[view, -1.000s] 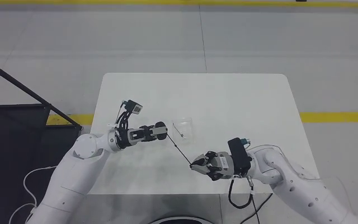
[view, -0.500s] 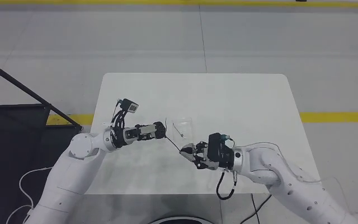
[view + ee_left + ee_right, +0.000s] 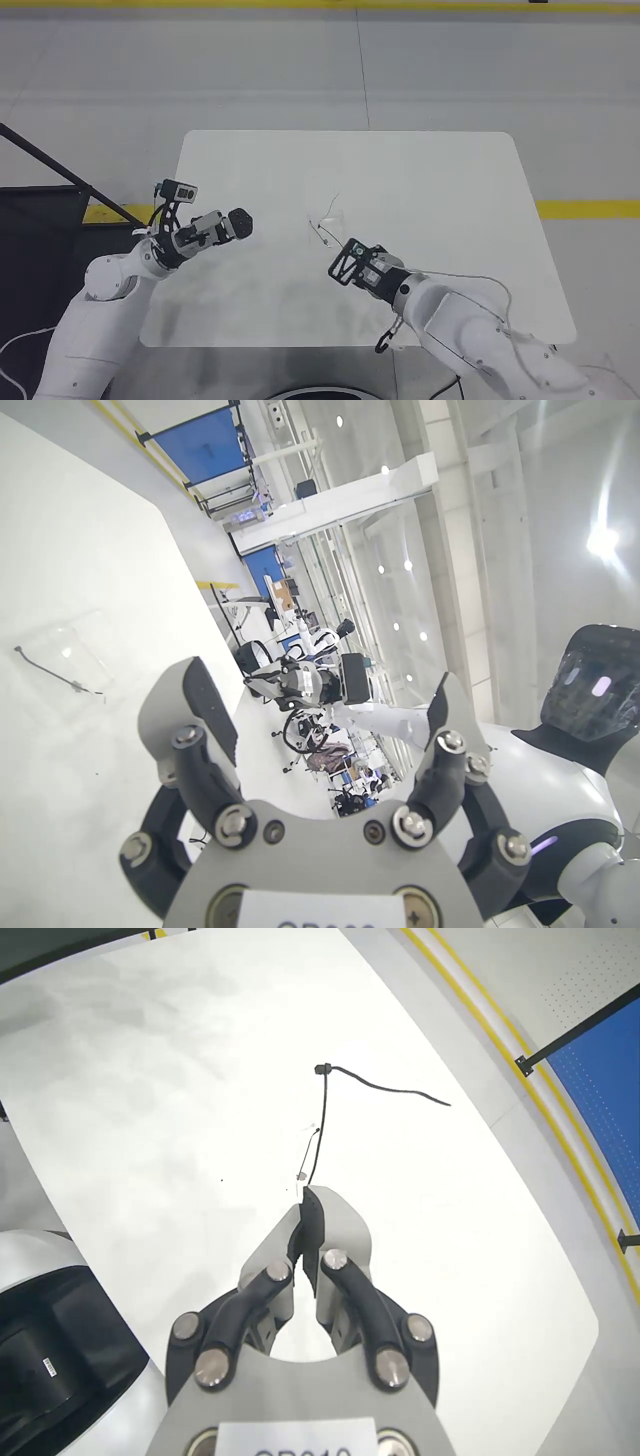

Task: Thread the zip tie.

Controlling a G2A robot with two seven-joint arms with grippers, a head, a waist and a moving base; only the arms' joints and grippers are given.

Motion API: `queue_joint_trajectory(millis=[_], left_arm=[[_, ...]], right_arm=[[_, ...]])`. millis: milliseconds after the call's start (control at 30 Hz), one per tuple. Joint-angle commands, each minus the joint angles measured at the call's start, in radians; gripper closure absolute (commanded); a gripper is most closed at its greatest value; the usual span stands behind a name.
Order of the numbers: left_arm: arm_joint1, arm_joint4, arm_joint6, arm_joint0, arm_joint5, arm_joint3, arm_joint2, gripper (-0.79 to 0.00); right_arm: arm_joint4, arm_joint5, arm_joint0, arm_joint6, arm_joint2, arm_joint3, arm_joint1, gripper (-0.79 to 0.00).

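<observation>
right hand (image 3: 306, 1194) apparently pinches the zip tie (image 3: 325, 1098).

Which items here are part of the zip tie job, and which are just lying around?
In the job: zip tie, pinched in the shut right gripper; left gripper, open and empty.
Lying about: clear bag on the table; spare tie on or in it.
</observation>
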Motion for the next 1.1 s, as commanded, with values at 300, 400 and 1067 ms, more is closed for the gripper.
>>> queue_joint_trajectory(millis=[300,400,1067], left_arm=[[0.0,0.001,0.0,-0.001,0.0,0.0,0.001,-0.785],[0.0,0.001,0.0,-0.001,0.0,0.0,0.001,-0.785],[0.0,0.001,0.0,-0.001,0.0,0.0,0.001,-0.785]], right_arm=[[-0.085,-0.089,0.011,0.04,-0.027,0.004,-0.005,0.0],[-0.187,-0.107,0.05,0.195,-0.082,-0.021,-0.03,0.0],[-0.346,-0.063,0.369,0.788,-0.392,0.308,-0.39,0.0]])
